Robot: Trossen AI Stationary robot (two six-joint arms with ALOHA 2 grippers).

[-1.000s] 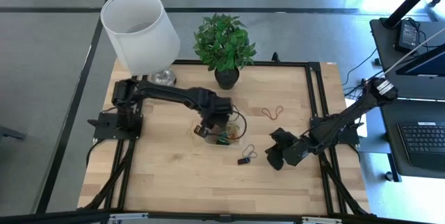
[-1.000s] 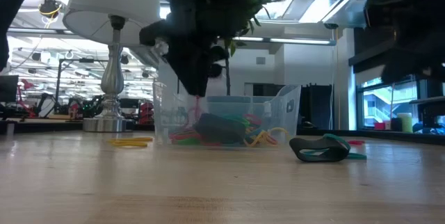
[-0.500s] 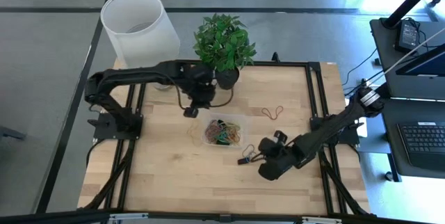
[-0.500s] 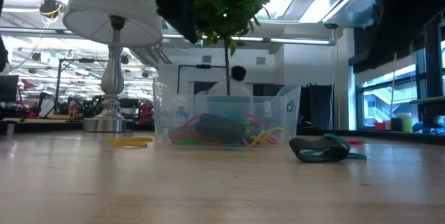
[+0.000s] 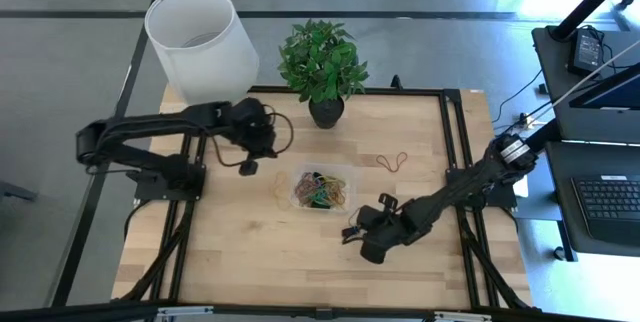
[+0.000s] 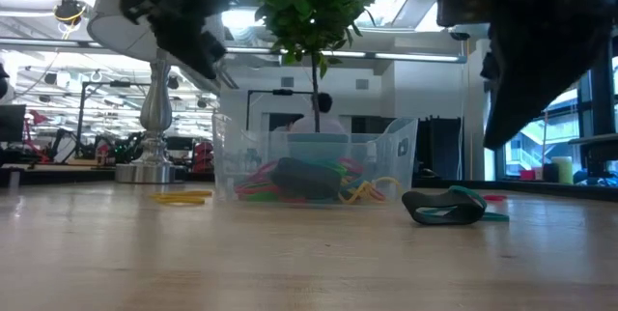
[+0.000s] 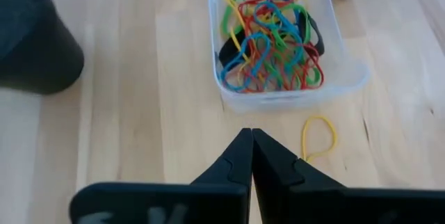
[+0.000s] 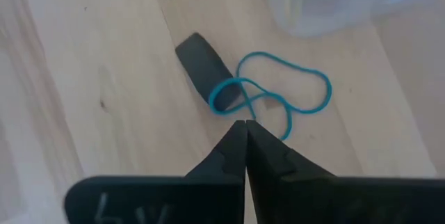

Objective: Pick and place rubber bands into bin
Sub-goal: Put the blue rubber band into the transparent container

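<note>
The clear bin [image 5: 345, 173] sits mid-table with several coloured rubber bands [image 7: 271, 43] lying in it. A black band [image 8: 201, 60] and a teal band [image 8: 306, 78] lie tangled on the wood right of the bin, also showing in the low view [image 6: 442, 208]. My right gripper [image 8: 245, 122] is shut and slants down just above them [image 5: 352, 233], low over the table in the low view. My left gripper [image 5: 247, 168] is shut and empty, in the air left of the bin [image 7: 250, 132]. A yellow band [image 7: 318, 137] lies beside the bin's left wall.
A potted plant [image 5: 325, 112] stands at the far edge behind the bin, and a white-shaded lamp [image 5: 200, 42] at the far left corner. A red band [image 5: 392, 161] lies loose to the right of the bin. Bare wood stretches along the near edge.
My left gripper has risen out of the bin and swung toward the table's left edge, ending clear of it. My right gripper has moved toward the table's left, rolling as it went, and now stands over the black and teal bands. A red band has gone from my left gripper into the bin; the loose bands have not moved.
</note>
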